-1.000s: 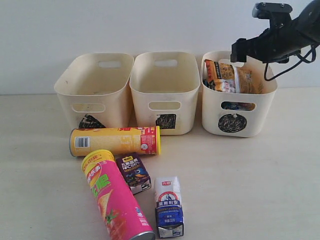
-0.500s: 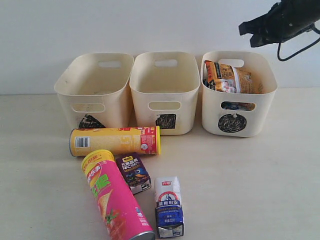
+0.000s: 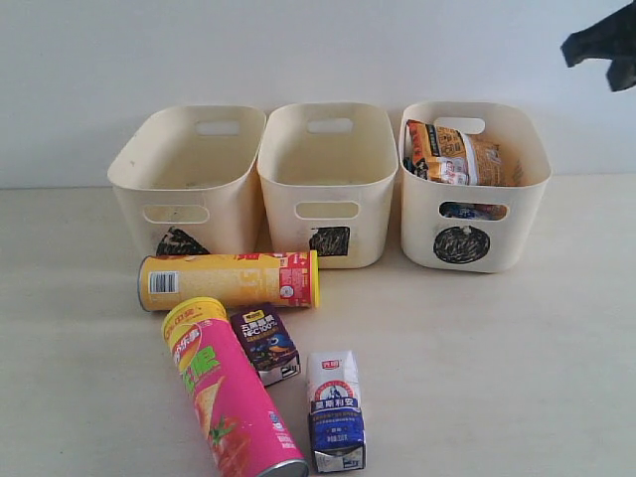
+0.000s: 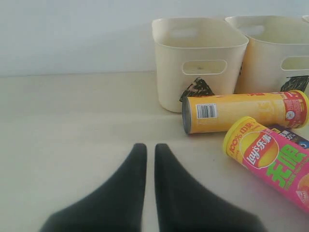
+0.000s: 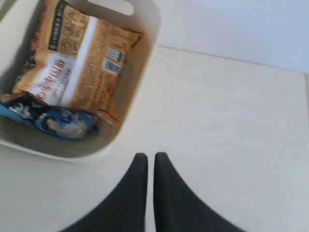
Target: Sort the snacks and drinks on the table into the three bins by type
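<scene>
The yellow tube [image 3: 229, 281] lies on its side on the table [image 3: 497, 348]; the pink tube [image 3: 227, 393] lies in front of it. Beside them are the purple carton [image 3: 264, 343] and the white-blue carton [image 3: 334, 409]. The orange-tan bag [image 3: 460, 154] and the blue-white-black bag [image 5: 53, 121] sit in the circle bin [image 3: 475, 234]. The triangle bin [image 3: 189, 179] and square bin [image 3: 328, 179] hold nothing visible. My right gripper [image 5: 150, 155] is shut, empty, high beside the circle bin. My left gripper [image 4: 147, 146] is shut, empty, over bare table short of the yellow tube [image 4: 244, 111].
A plain pale wall stands behind the bins. The right arm [image 3: 606, 45] shows only as a dark tip at the upper right corner of the exterior view.
The right arm has lifted away from above the circle bin and drawn off to the upper right, almost out of the exterior view. The orange-tan bag stays in the bin.
</scene>
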